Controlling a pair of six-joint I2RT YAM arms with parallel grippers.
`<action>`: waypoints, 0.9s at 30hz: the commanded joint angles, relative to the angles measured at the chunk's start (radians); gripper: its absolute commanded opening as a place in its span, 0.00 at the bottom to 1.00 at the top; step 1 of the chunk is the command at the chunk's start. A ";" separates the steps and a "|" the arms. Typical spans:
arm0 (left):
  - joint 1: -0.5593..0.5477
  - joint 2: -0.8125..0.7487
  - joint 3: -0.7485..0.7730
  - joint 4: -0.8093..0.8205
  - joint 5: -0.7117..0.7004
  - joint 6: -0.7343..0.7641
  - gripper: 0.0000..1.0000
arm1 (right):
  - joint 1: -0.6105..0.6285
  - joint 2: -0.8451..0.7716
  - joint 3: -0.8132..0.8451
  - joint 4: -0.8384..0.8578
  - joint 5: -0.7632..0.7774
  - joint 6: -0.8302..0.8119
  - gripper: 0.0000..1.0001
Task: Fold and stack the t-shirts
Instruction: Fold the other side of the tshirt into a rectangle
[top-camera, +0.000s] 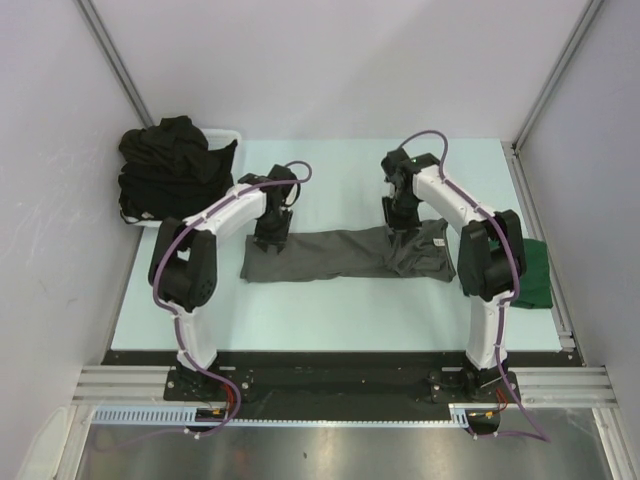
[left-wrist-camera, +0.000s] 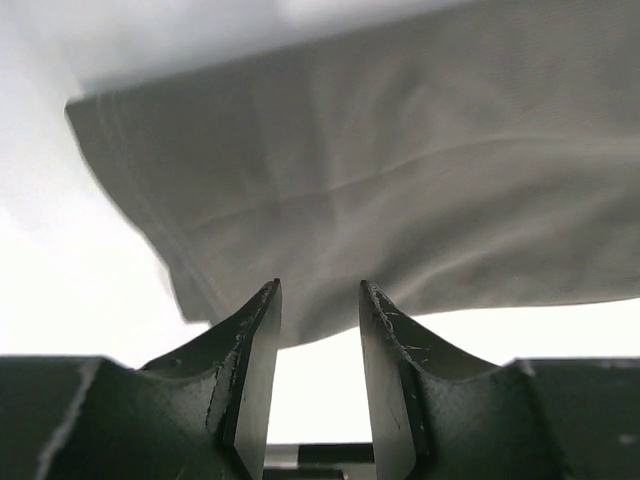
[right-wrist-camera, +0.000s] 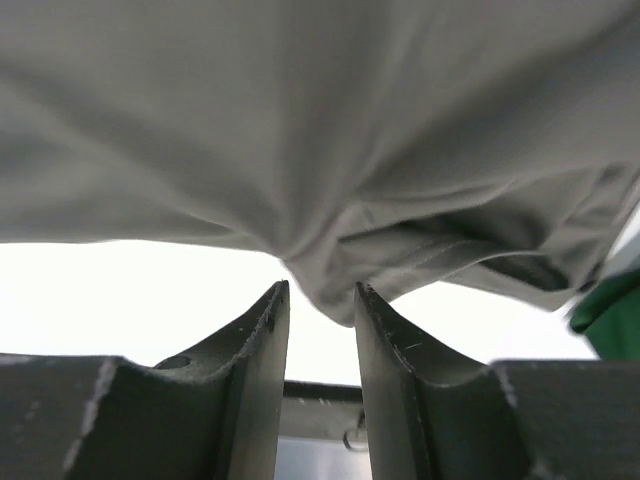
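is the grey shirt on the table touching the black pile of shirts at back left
Apart. The top view shows bare pale table between the flat charcoal grey fabric t-shirt and the heap of black fabric t-shirts.

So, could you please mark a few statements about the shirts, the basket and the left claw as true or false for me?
1. The grey t-shirt lies as a long strip across the middle of the table. True.
2. The white basket stands at the far right. False: it is at the far left, with black t-shirts heaped in it.
3. The green t-shirt lies at the table's right edge. True.
4. The left claw holds the grey t-shirt up in the air. False: the shirt lies on the table, and the claw stands over its left part with its jaws apart.
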 joint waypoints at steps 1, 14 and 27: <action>-0.004 -0.081 -0.058 -0.033 -0.087 -0.026 0.42 | 0.000 -0.020 0.141 -0.011 0.027 -0.019 0.38; -0.004 -0.191 -0.230 -0.048 -0.092 -0.091 0.43 | -0.030 0.017 0.140 0.012 0.038 -0.057 0.38; -0.004 -0.210 -0.315 -0.008 -0.142 -0.143 0.43 | -0.044 -0.020 0.080 0.039 -0.010 -0.072 0.38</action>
